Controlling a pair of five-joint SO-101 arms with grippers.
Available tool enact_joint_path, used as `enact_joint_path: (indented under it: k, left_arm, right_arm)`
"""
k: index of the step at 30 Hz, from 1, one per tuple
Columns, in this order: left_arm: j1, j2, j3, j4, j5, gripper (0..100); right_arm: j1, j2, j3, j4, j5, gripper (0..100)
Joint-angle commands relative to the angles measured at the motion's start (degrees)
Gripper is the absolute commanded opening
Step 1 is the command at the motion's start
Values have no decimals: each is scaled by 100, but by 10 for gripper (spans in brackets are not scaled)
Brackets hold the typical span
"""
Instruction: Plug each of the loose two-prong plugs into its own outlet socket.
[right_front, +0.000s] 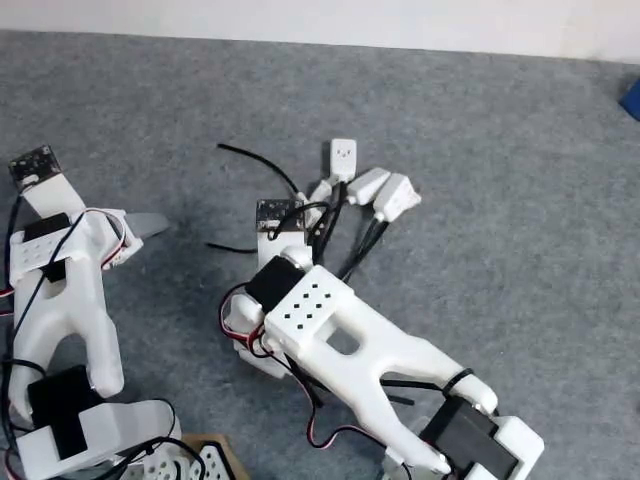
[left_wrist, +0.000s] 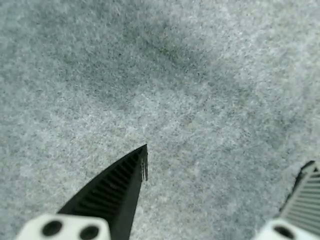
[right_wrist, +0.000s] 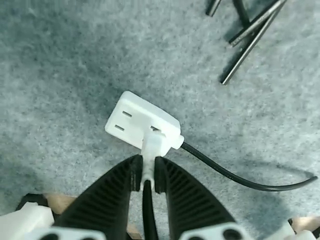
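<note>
A white outlet block (right_wrist: 135, 120) lies on the grey felt, two of its slots showing. My right gripper (right_wrist: 146, 165) is shut on a white two-prong plug (right_wrist: 152, 145) whose front end is against the block's face beside those slots. The plug's black cord runs back between the fingers. In the high view this gripper (right_front: 305, 210) sits well below and left of a white block (right_front: 343, 155). Two more white pieces (right_front: 368, 185) (right_front: 397, 197) on black cords lie to its right. My left gripper (left_wrist: 227, 156) is open over bare felt, far left (right_front: 140, 225).
Black cords (right_front: 255, 160) trail over the felt left of the blocks, and more cord ends (right_wrist: 250, 30) lie beyond the block. A wooden board (right_front: 215, 455) sits at the near edge. A blue object (right_front: 632, 98) is at the far right.
</note>
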Motion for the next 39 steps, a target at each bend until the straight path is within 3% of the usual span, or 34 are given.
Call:
enact_joint_path:
  k: [1,32,39]
  left_arm:
    - [-66,-48,-189,-97,53,436]
    - [-66,-48,-189,-97,53,436]
    - [-75,-48,-189,-97,53,436]
  right_arm:
    - [-207,-22,-163,-84,-79,9]
    - [-40,4,-84,-268,-193,10]
    - [365,-22,426,-259,79,10]
